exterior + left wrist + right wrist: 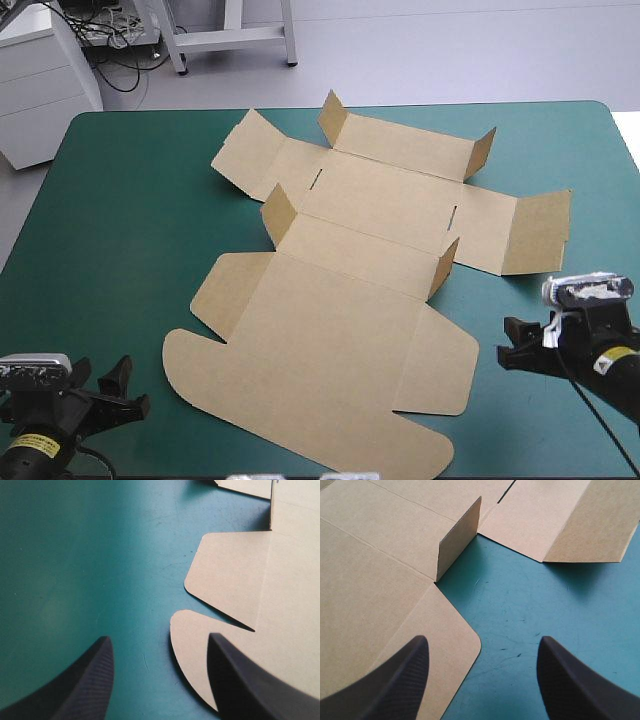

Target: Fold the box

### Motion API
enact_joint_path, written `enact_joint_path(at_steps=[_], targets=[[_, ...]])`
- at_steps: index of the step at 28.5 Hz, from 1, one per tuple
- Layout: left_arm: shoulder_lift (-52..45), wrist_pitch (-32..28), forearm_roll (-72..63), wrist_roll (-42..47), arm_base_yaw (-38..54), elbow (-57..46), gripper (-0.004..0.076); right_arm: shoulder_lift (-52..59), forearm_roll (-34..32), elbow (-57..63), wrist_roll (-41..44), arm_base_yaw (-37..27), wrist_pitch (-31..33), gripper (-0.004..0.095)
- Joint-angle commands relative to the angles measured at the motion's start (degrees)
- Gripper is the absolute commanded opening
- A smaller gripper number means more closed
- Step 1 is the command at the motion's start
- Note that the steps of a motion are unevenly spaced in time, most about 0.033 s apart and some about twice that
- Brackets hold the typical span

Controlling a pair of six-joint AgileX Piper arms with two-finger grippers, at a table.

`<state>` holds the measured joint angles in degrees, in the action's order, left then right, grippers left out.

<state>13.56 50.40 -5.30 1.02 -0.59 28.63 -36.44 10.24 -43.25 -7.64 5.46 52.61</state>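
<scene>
The brown box [340,290] lies as a cut sheet across the middle of the table, mostly flat, with several small corner tabs standing up. My left gripper [118,390] is held raised at the front left, open, just short of the sheet's rounded front corner [200,645]; one black finger [250,685] hangs over that corner. My right gripper [512,345] sits at the front right, open, beside the sheet's right flap [435,640]. An upright tab [460,537] stands ahead of it. Nothing is between either pair of fingers.
Bare teal-green cover [120,220] spreads to the left of the sheet and along the right edge [590,160]. A partly raised side flap [535,232] of the box lies beyond the right gripper.
</scene>
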Motion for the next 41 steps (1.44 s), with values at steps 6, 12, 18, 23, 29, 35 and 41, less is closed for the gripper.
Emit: enact_joint_path(at_steps=[6, 12, 18, 23, 29, 35, 41], targets=[[6.33, -4.68, -0.78, 0.21, -0.06, 7.36, 0.0397, -11.79, 2.1, -11.89, 1.29, 0.07, 0.62, 0.0573], [9.72, -5.07, -0.78, 0.21, -0.06, 9.86, 0.0397, -19.24, 2.5, -19.51, 0.46, 0.07, 3.98, 0.0573], [12.99, -5.09, -0.78, 0.21, -0.06, 10.28, 0.0397, -27.94, 3.59, -27.71, 2.43, 0.07, 10.37, 0.0578], [13.57, -5.09, -0.78, 0.21, -0.06, 10.28, 0.0397, -34.13, 5.12, -32.91, 5.81, 0.07, 14.14, 0.0578], [13.57, -5.56, -0.78, 0.21, -0.06, 10.28, 0.0397, -39.35, 10.01, -35.0, 6.23, 0.63, 14.17, 0.0579], [13.57, -8.51, -0.67, 0.21, -0.06, 10.28, 0.0397, -45.95, 7.74, -35.0, 12.31, 2.98, 14.27, 0.0578], [13.57, -8.51, -0.67, 0.21, -0.06, 10.28, 0.0397, -52.22, 7.46, -37.48, 17.66, 5.46, 12.74, 0.0578]])
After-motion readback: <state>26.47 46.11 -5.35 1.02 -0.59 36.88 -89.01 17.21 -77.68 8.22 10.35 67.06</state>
